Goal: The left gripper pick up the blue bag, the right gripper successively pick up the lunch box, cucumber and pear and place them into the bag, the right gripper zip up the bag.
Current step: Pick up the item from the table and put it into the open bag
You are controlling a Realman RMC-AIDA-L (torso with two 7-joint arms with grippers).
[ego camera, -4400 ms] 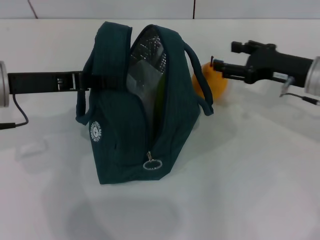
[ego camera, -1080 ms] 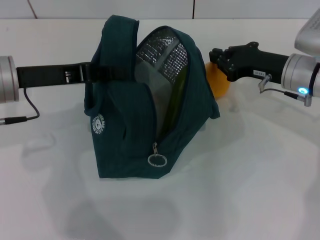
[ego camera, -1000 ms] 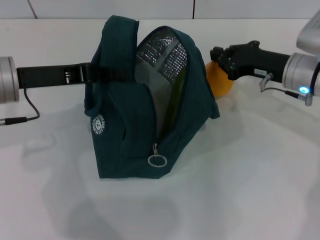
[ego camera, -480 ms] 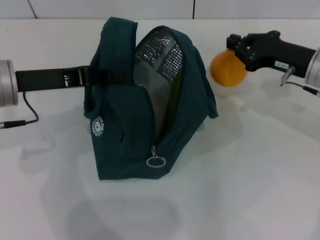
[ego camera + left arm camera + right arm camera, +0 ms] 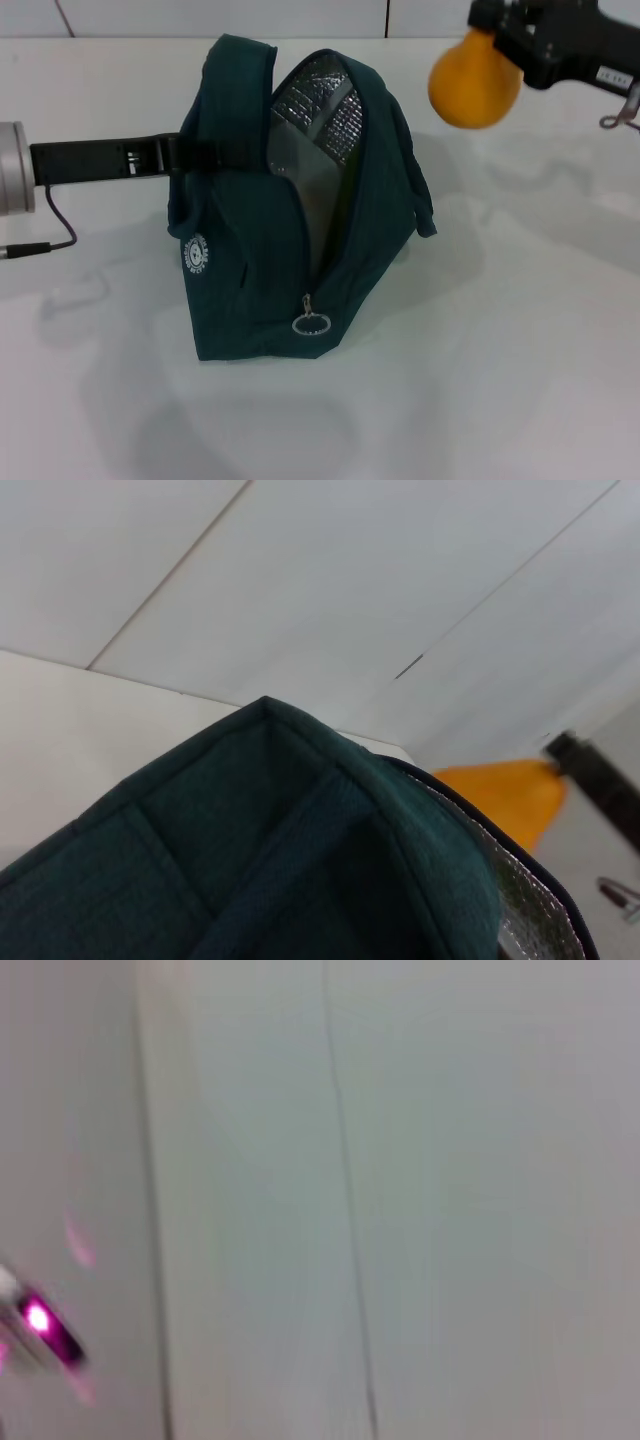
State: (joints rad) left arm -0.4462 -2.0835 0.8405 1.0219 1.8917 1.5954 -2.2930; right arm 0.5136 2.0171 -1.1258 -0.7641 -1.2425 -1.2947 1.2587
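Right gripper (image 5: 492,38): clenched on pear (image 5: 474,82), raised off table (image 5: 520,330), arm reaching level from the right.
Left gripper (image 5: 178,155): grasping blue bag (image 5: 260,250) at its upper edge, arm horizontal.
Blue bag: upright, unzipped.

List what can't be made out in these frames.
- Bag contents: head view shows only foil lining, a grey panel and a sliver of green through the open mouth; lunch box and cucumber can't be confirmed.
- Left gripper: fingertips hidden behind the bag's fabric.
- Right gripper: cut off by the top edge, grip on the pear partly hidden.
- Right wrist view: blurred, shows only wall and a device with a pink light.
- Left wrist view: pear partly hidden behind the bag rim.
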